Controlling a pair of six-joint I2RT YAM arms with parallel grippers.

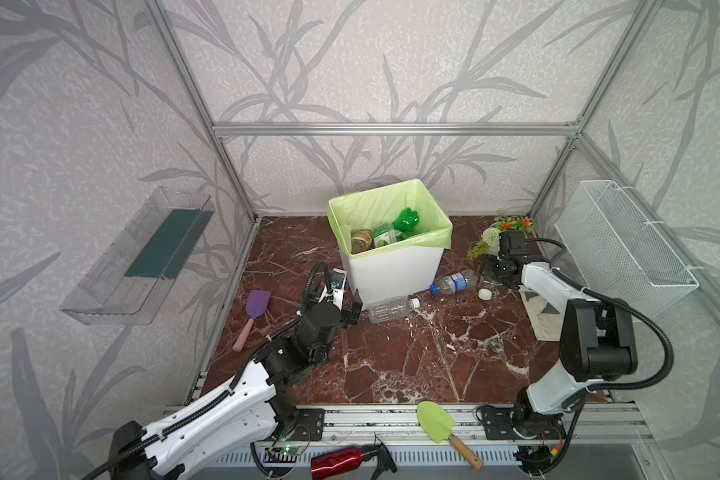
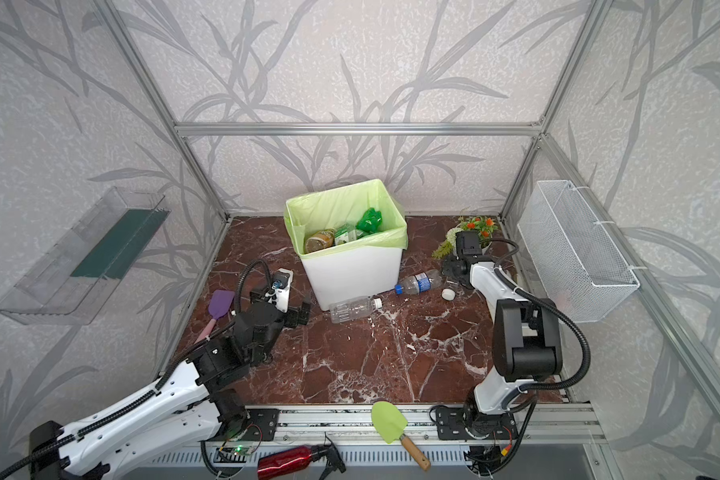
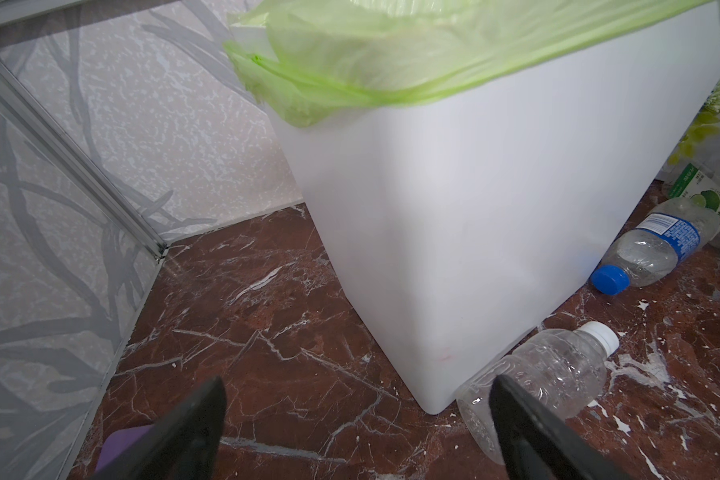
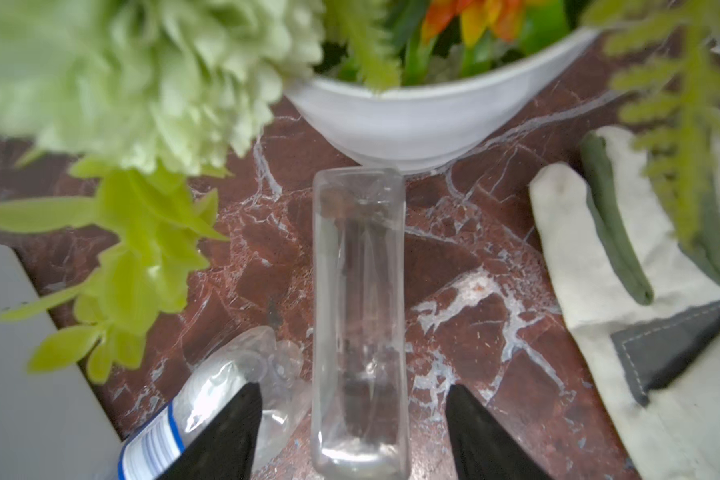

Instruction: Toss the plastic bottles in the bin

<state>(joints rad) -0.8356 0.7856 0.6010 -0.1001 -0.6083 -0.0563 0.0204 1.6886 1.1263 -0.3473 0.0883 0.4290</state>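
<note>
The white bin (image 1: 391, 270) (image 2: 350, 276) with its light-green liner stands at the back middle, holding green and brown bottles. A clear plastic bottle with a white cap (image 1: 391, 308) (image 3: 558, 374) lies at its front. A blue-labelled one (image 1: 454, 283) (image 4: 208, 399) lies at its right. My left gripper (image 1: 344, 301) (image 3: 358, 382) is open by the bin's front left corner, empty. My right gripper (image 1: 488, 279) (image 4: 354, 390) is open around a clear square bottle (image 4: 358, 291) on the floor, with a gap on each side.
A flower pot (image 1: 504, 232) and a glove (image 1: 543, 316) sit close around the right gripper. A purple spatula (image 1: 254, 316) lies left of the left arm. On the walls hang a wire basket (image 1: 624, 245) and a clear tray (image 1: 142, 253). A green trowel (image 1: 437, 424) and a red spray bottle (image 1: 341, 461) lie in front.
</note>
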